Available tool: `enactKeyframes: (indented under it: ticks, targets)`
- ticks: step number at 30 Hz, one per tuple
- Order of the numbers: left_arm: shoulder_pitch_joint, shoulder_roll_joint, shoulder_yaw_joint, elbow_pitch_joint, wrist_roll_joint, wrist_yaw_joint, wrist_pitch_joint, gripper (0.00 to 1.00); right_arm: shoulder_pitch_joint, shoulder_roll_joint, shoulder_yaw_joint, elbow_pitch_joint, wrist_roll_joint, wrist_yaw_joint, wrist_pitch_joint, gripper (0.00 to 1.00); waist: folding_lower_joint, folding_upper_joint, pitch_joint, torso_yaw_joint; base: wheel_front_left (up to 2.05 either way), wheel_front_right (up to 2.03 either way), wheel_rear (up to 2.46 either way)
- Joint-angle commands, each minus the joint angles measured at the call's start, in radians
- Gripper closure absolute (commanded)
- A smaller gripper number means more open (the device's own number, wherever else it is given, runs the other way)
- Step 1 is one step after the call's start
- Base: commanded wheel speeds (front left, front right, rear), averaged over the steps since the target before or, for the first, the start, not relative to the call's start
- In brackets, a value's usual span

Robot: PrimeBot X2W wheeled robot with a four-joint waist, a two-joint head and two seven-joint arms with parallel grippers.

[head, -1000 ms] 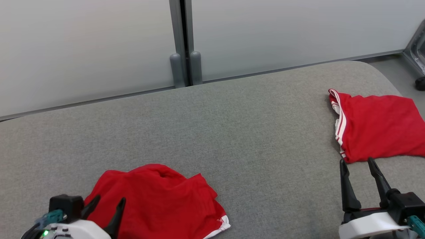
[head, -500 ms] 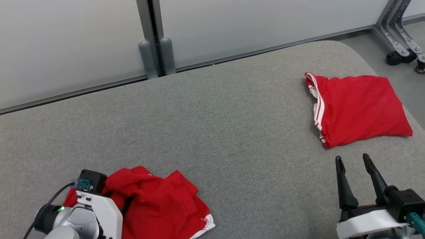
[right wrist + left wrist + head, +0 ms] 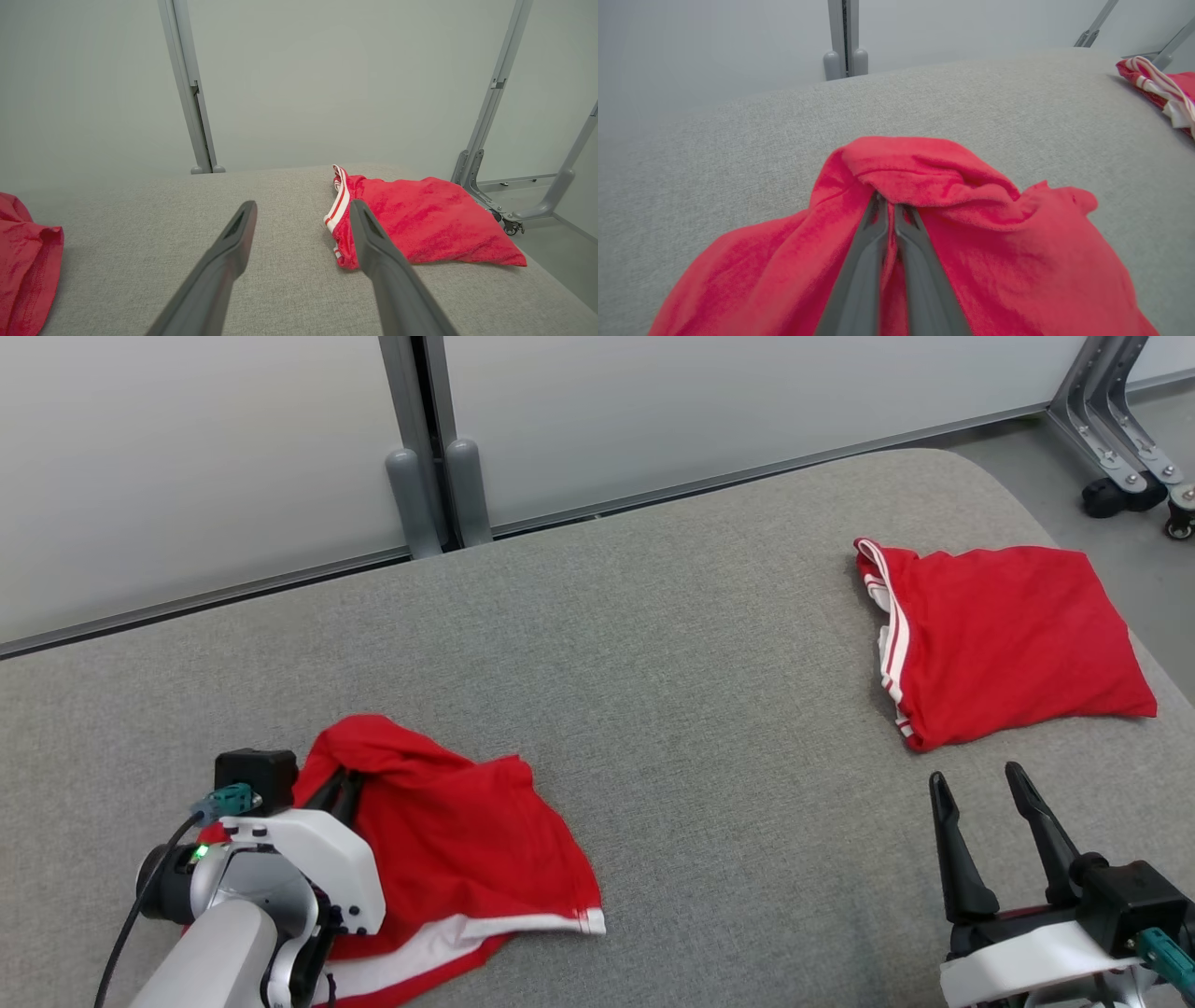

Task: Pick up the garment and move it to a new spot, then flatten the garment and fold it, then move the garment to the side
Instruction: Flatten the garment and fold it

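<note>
The left pincer (image 3: 887,204) is closed on a raised fold of the crumpled red garment (image 3: 467,840), which lies on the grey counter (image 3: 672,709) at its front left. The right pincer (image 3: 975,775) is open at the counter's front right, near a folded red garment (image 3: 1008,635) on its far right

left gripper (image 3: 886,211) tips hidden under garment (image 3: 994,261) fold.

Head camera looks down from high across the padded table (image 3: 709,709) toward the grey post (image 3: 441,429). Left wrist camera, low and close on the crumpled garment (image 3: 971,242), faces that post; right wrist camera aims just right of it. All three share the post.
</note>
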Motion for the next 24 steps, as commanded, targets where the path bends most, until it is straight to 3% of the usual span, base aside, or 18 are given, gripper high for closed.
enactKeyframes:
  ticks: [1, 4, 9, 10, 11, 12, 18, 24]
  targets:
    - [-0.038, -0.007, 0.014, 0.036, 0.015, 0.018, -0.043, 1.00, -0.014, -0.005, 0.002, 0.003, -0.007, 0.000, 0.000, 0.00, 0.0000, 0.0000, -0.002, -0.005, 0.00, 0.00, 0.00]
    - [-0.063, -0.019, 0.030, 0.081, 0.022, 0.038, -0.094, 1.00, -0.016, -0.005, 0.006, 0.004, -0.010, 0.000, 0.000, 0.00, 0.0000, 0.0000, -0.003, -0.009, 0.00, 0.00, 0.00]
    - [-0.113, -0.052, 0.050, 0.191, 0.016, 0.029, -0.198, 1.00, -0.010, -0.005, 0.008, 0.003, -0.017, 0.000, 0.000, 0.00, 0.0000, 0.0000, -0.006, -0.019, 0.00, 0.00, 0.00]
    - [-0.118, -0.058, 0.050, 0.213, 0.015, 0.023, -0.210, 0.75, -0.006, -0.005, 0.007, 0.003, -0.017, 0.000, 0.000, 0.00, 0.0000, 0.0000, -0.006, -0.020, 0.00, 0.00, 0.00]
    - [-0.124, -0.062, 0.051, 0.230, 0.016, 0.020, -0.231, 0.11, -0.003, -0.005, 0.007, 0.004, -0.015, 0.000, 0.000, 0.00, 0.0000, 0.0000, -0.005, -0.021, 0.00, 0.00, 0.00]
    - [-0.131, -0.063, 0.054, 0.247, 0.015, 0.019, -0.246, 0.00, -0.002, -0.005, 0.007, 0.005, -0.013, 0.000, 0.000, 0.00, 0.0000, 0.0000, -0.005, -0.021, 0.00, 0.00, 0.00]
    - [-0.108, -0.067, 0.078, 0.249, 0.017, 0.010, -0.332, 0.00, 0.006, -0.005, -0.016, -0.006, -0.010, 0.000, 0.000, 0.00, 0.0000, 0.0000, -0.012, 0.007, 0.00, 0.00, 0.00]
    - [0.035, -0.041, 0.185, 0.024, 0.068, 0.055, -0.354, 0.00, 0.007, -0.005, -0.041, -0.047, -0.034, 0.000, 0.000, 0.00, 0.0000, 0.0000, -0.041, 0.066, 0.00, 0.00, 0.00]
